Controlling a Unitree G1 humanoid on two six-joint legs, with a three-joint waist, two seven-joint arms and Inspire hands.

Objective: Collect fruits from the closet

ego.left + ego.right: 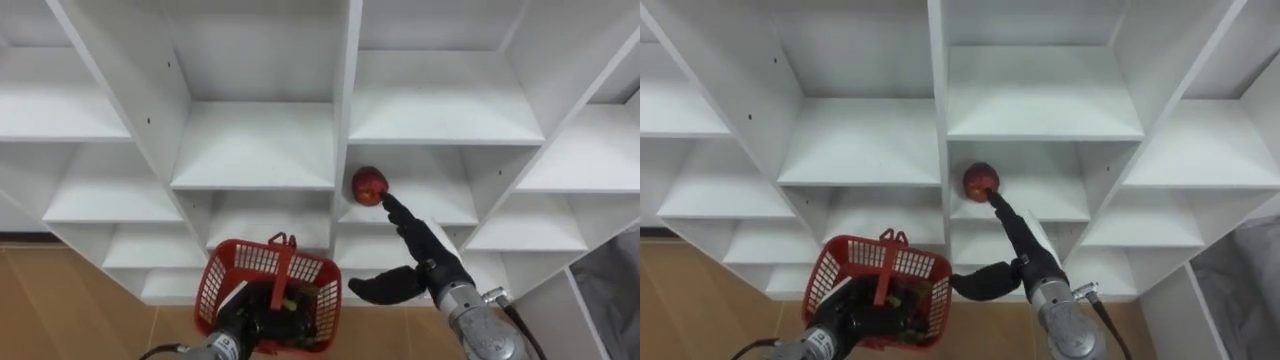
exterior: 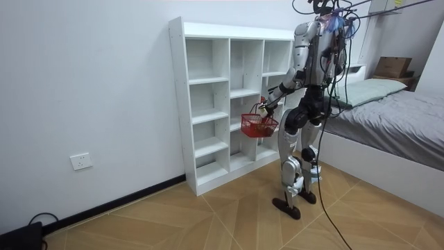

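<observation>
While the left hand [image 1: 250, 322] is curled round the upright handle [image 1: 282, 268] of a red plastic mesh basket [image 1: 225, 280] and holds it low before the robot's body, the right hand [image 1: 432, 252] reaches into a white closet of open square compartments [image 1: 255, 150], its fingers straight and thumb spread wide, gripping nothing. A round red fruit [image 1: 369, 185] sits at the front left corner of a shelf board [image 1: 455, 208], close beside an upright divider [image 1: 345, 100]. The tips of the outstretched fingers [image 1: 395, 210] are at its lower right side, touching it or nearly so; I cannot tell which. In the room view the robot stands upright on a wooden floor right in front of the closet, the basket between it and the shelves. The step in hand looks to be the reach for this fruit, with the grasp not yet made. The next move would call for pushing the palm further in, so that fingers and thumb close round the fruit rather than nudge it back along the shelf. The fruit would then be carried down and left over the basket's open top. Something dark lies inside the basket, too unclear to name. No label, brand or other writing can be read on the fruit, the basket or the closet.
</observation>
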